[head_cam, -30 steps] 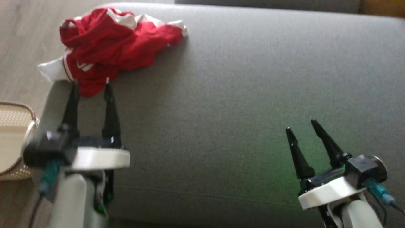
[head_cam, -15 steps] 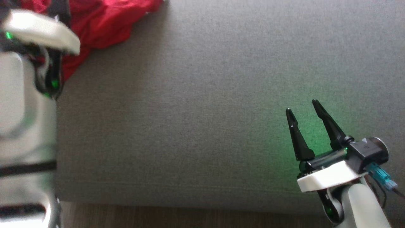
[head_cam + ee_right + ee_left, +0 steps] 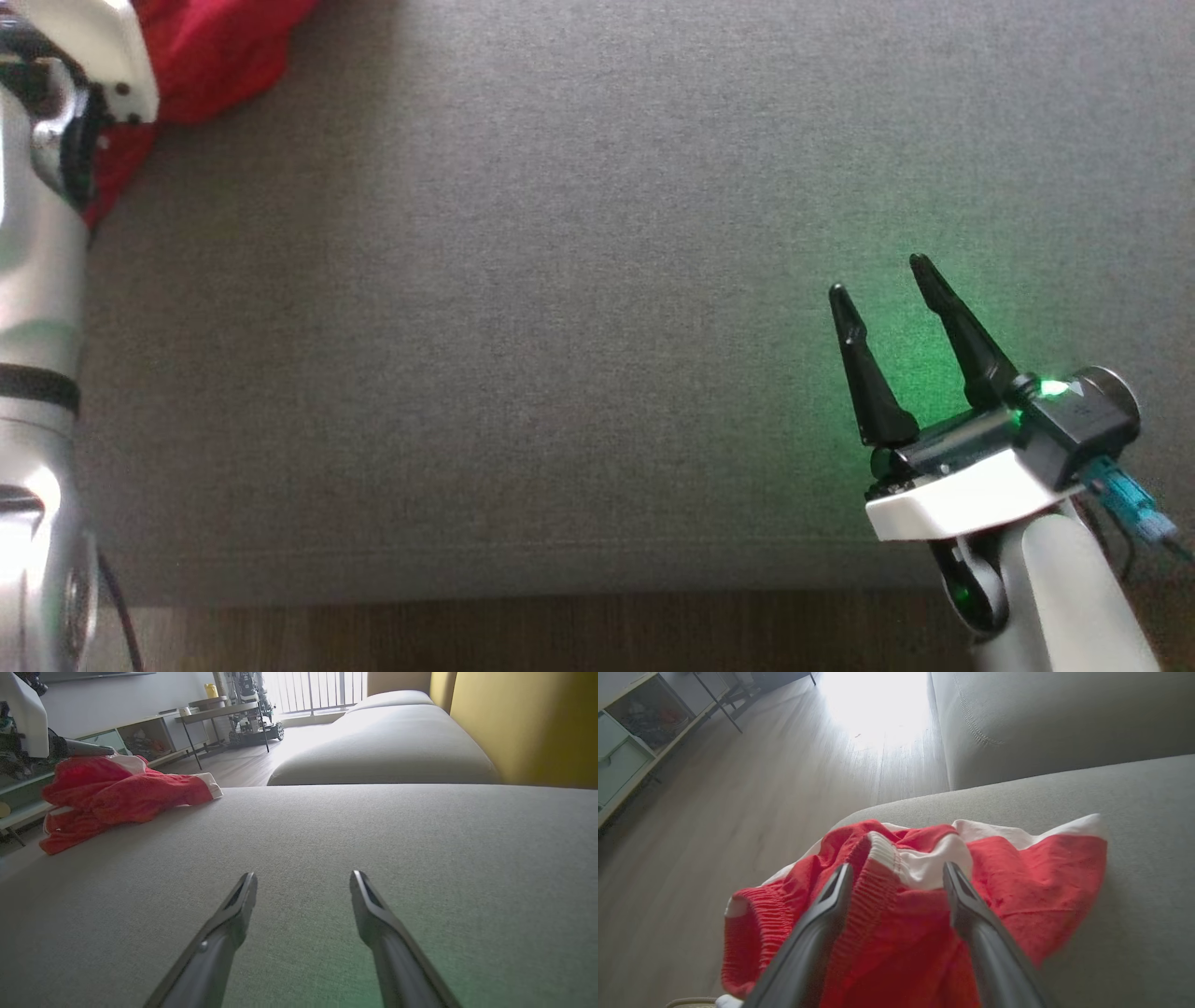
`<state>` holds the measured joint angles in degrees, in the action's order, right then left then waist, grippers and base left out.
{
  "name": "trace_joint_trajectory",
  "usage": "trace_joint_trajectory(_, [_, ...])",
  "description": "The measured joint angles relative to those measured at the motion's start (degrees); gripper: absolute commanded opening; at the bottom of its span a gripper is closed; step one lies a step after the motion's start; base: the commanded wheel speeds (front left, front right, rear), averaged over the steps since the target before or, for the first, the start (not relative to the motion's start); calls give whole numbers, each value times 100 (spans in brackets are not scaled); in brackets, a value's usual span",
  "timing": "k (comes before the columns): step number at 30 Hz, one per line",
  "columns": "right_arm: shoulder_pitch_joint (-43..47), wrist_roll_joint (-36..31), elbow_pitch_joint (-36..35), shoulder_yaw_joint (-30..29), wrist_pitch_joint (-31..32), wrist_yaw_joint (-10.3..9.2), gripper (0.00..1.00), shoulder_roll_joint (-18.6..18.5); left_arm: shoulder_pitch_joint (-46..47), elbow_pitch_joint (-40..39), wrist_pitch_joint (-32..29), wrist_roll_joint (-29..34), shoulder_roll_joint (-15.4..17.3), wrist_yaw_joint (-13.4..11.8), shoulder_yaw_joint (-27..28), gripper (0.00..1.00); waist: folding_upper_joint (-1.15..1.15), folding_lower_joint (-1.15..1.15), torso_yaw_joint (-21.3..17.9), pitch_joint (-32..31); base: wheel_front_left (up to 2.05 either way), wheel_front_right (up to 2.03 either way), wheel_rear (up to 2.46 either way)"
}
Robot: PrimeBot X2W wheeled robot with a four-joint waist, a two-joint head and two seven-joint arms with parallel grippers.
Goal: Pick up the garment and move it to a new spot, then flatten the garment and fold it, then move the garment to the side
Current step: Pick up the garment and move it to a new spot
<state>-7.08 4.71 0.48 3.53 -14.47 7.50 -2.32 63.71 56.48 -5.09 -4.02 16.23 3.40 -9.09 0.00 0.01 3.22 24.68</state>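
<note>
Left wrist view gives me the clearest read. The crumpled red-and-white fabric garment (image 3: 901, 924) lies directly under and between the jaws of my left gripper (image 3: 897, 867), which stand as wide as they go with nothing pinched in them. A ribbed red waistband (image 3: 873, 882) runs up between the two fingers, and a white panel (image 3: 934, 858) sits just at their tips. I think the tips are brushing the cloth, but the angle is too steep to be sure of contact.

The heap sits at the corner of the grey woven sofa cushion (image 3: 1134, 905), with pale wooden floor (image 3: 714, 812) beyond the left-hand finger. I judge this pose is meant for closing on the thick bunch by the waistband, where the fold gives the fingers something to bite.

My right gripper (image 3: 303, 874) hovers low over bare cushion, its jaws also fully apart and empty. The garment (image 3: 117, 793) is well off ahead and to the left of them. I take it to be parked there to leave laying-out room, ready to help with flattening.

I can read no brand, label or lettering on the cloth or the rig.
</note>
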Motion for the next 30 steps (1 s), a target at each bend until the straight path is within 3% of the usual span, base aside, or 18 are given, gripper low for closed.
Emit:
trace_joint_trajectory(8, [-65, 155, 0, 121, 0, 0, 100, -3, 265, 577, 218, 192, 116, -197, -162, 100, 0, -1, -30, 79, 0, 0, 0])
trace_joint_trajectory(14, [-85, 346, -76, 260, 0, 0, 100, -7, 282, 989, 326, 191, 51, 10, -335, 100, 0, -1, -35, 156, 0, 0, 0])
trace_joint_trajectory(15, [-90, 385, -82, 266, 0, 0, 100, -12, 282, 1017, 437, 190, 29, 21, -335, 45, 0, -1, -38, 155, 0, 0, 0])
trace_joint_trajectory(16, [-92, 403, -81, 271, 0, 0, 100, -12, 289, 1043, 526, 190, 21, 33, -343, 0, 0, 0, -43, 144, 0, 0, 0])
trace_joint_trajectory(25, [-81, 606, -73, 333, 0, 0, 100, -14, 299, 1173, 1484, 66, -55, 142, -453, 0, 0, -1, -87, -213, 0, 0, 0])
trace_joint_trajectory(30, [-32, 703, -12, 458, 0, 0, 100, -16, 392, 1102, 1688, 79, -170, 275, -627, 0, 0, -1, -112, -501, 0, 0, 0])
